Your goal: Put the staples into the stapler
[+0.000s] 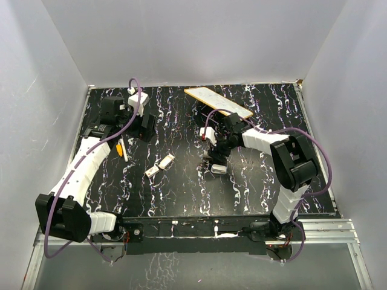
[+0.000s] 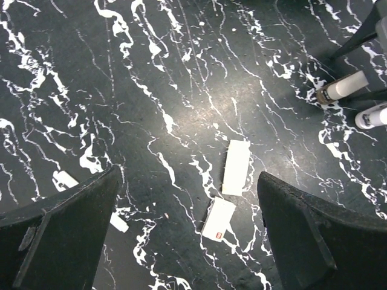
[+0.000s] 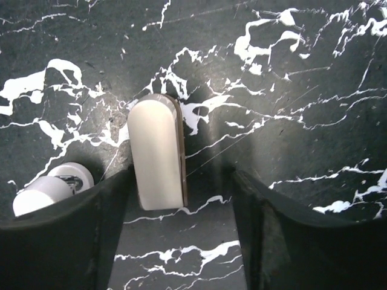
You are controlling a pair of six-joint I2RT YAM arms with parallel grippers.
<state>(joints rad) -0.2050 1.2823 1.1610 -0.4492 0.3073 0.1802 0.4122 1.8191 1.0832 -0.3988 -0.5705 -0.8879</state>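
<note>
The stapler point(image 1: 219, 169) lies on the black marbled table under my right gripper point(image 1: 216, 158). In the right wrist view one whitish arm of the stapler point(image 3: 156, 154) lies between the jaws, close to the left finger point(image 3: 91, 229), with a wide gap to the right finger point(image 3: 284, 229). Its other arm point(image 3: 51, 190) sticks out past the left finger. My right gripper point(image 3: 183, 187) is open. My left gripper point(image 1: 145, 128) hangs open at the back left, and in its wrist view the gripper point(image 2: 187, 181) holds nothing. No staples can be made out.
Two small flat white boxes point(image 2: 236, 167) point(image 2: 219, 219) lie end to end on the table point(image 2: 181, 72), mid-left in the top view point(image 1: 160, 166). An orange pen-like stick point(image 1: 121, 148) lies left of them. A long yellow-edged board point(image 1: 217, 101) rests at the back.
</note>
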